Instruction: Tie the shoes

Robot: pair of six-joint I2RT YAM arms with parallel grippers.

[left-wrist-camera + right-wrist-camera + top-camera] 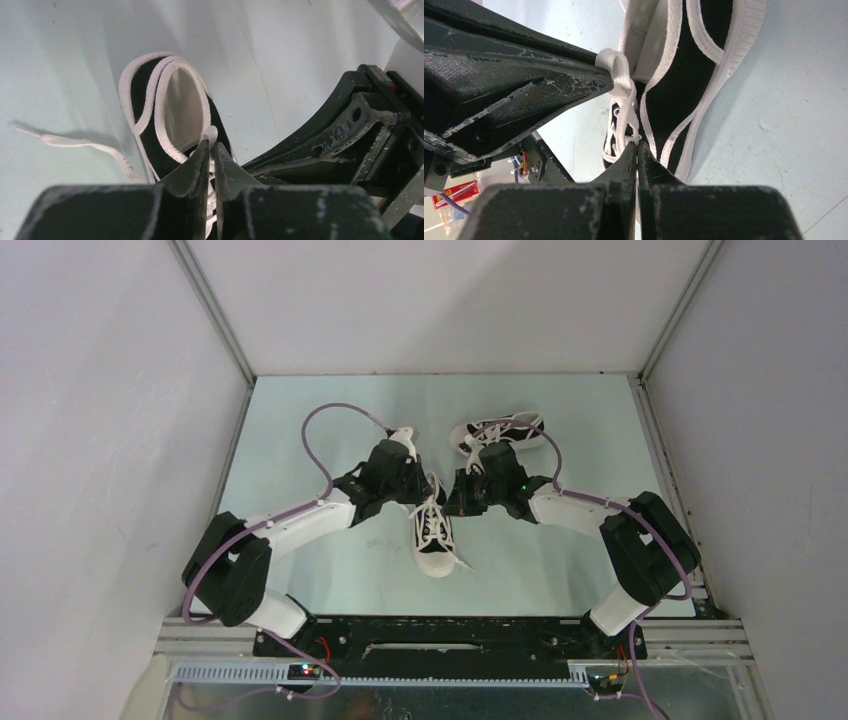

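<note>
Pale green table (540, 570) with white walls around it is the working place, and both arms meet over its middle. Nearest to the wrist cameras, the left gripper (211, 146) has its fingers pressed together on a small lace loop (209, 134), which stands out just above the tips. The right gripper (636, 146) is also closed narrow, and a lace strand (628, 112) runs down into its tips, so I judge it is pinched there. The two grippers are very near each other. Directly beyond both pairs of fingers lies the near shoe (433, 532), its opening under them and its toe pointing toward the arm bases. A loose lace end (75, 142) lies on the table to the left of the left fingers. Farther beyond the right gripper, well apart, is the far shoe (500, 430), and its laces look loose. The risk, I think, is that only a little of the loop is held, so a pull can slip it out. Also, nothing holds the near shoe down, so pulling may drag or tip it, and the close fingers may hit each other.
</note>
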